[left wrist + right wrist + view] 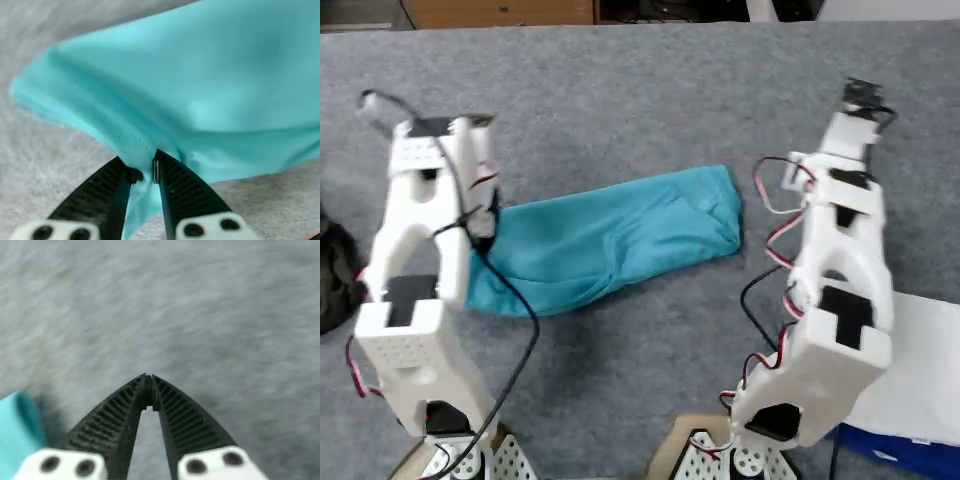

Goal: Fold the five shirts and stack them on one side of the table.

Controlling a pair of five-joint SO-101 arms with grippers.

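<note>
Your left gripper pinched a hem of the teal shirt; your right gripper sat clenched, empty, above the table. Shirt lay folded lengthwise between the arms: next fold unfinished, stacking already started.

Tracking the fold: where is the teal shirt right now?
In the high view the teal shirt lies across the middle of the table, its left end pinched in the left gripper.

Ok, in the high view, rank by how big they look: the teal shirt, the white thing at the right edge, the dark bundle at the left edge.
1. teal shirt, clearly largest.
2. white thing, cut off by the frame.
3. dark bundle, also cut off; their full sizes cannot be compared.
</note>
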